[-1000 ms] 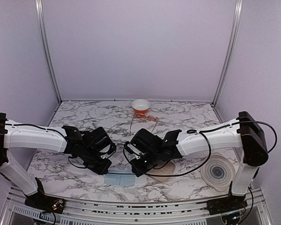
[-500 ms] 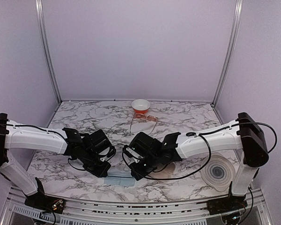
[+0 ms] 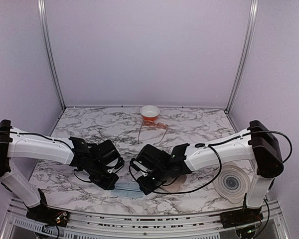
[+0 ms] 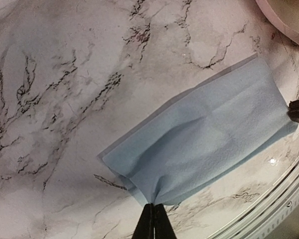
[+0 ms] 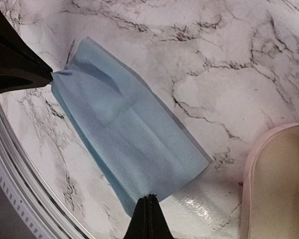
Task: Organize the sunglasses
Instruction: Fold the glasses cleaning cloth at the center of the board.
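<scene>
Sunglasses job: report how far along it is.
Done: nothing visibly; the orange-tinted sunglasses lie loose near the bowl. In hand: the left gripper and right gripper, both shut, pinch opposite ends of the blue cloth. Left: probably putting the sunglasses away; the pink case lies beside the cloth.

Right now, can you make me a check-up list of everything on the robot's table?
Surface: marble table, no spills seen.
Job's things: one pair of orange-lensed sunglasses lies just in front of the bowl, away from both grippers; a second pair cannot be made out.
Clutter: light blue cloth near the front edge; pink case beside it; pale round disc at the right.
Grippers: left gripper shut on one end of the cloth; right gripper shut on the opposite end.
Cables: black cables loop along both arms.
Surroundings: plain lilac walls; nothing else seen.
</scene>
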Controlling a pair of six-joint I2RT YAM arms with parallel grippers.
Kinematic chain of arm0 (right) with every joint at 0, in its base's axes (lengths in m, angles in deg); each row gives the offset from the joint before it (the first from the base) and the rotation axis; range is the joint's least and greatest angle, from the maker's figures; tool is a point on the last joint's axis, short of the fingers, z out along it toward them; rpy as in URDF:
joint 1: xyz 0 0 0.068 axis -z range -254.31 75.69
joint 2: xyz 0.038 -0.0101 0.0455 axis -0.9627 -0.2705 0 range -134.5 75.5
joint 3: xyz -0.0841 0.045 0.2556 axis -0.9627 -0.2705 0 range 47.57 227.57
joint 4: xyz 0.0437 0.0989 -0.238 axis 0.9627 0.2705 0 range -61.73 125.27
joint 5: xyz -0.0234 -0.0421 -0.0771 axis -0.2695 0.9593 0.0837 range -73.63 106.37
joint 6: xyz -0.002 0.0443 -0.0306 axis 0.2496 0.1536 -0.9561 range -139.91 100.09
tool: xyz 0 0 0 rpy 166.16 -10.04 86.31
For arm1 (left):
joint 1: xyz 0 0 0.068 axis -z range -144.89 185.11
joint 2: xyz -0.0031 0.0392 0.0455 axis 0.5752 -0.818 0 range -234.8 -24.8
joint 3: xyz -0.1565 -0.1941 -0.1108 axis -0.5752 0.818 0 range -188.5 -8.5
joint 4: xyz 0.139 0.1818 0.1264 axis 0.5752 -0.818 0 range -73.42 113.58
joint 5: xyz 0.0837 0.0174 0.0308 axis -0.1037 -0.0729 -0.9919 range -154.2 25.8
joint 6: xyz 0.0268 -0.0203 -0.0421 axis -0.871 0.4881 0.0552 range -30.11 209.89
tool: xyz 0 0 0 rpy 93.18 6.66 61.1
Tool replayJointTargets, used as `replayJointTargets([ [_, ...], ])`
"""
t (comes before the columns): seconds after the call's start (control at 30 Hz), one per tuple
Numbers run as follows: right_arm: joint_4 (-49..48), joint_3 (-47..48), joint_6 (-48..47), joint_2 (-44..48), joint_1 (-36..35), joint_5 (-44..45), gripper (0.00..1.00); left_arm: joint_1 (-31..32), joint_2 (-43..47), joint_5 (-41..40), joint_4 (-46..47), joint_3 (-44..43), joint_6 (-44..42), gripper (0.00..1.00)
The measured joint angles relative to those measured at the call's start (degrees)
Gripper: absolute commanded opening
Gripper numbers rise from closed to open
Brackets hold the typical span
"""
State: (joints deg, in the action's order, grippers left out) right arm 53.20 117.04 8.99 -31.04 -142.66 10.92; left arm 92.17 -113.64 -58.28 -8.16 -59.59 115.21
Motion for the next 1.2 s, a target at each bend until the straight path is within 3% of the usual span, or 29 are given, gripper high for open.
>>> replayJointTargets([
  [0.93, -0.02, 0.0, 0.02, -3.39, -1.88, 0.35, 0.0, 2.58, -2.86, -2.1, -1.42, -1.05, -0.04, 0.01],
  [1.1, 0.0, 0.02, 0.02, -3.72, -1.99, 0.59, 0.0, 3.02, -3.89, -2.8, -1.64, -1.36, 0.04, 0.06],
  [1.2, 0.0, 0.02, 0.02, -3.72, -2.12, 0.85, 0.0, 3.02, -3.89, -3.74, -2.54, -1.36, 0.15, 0.15],
])
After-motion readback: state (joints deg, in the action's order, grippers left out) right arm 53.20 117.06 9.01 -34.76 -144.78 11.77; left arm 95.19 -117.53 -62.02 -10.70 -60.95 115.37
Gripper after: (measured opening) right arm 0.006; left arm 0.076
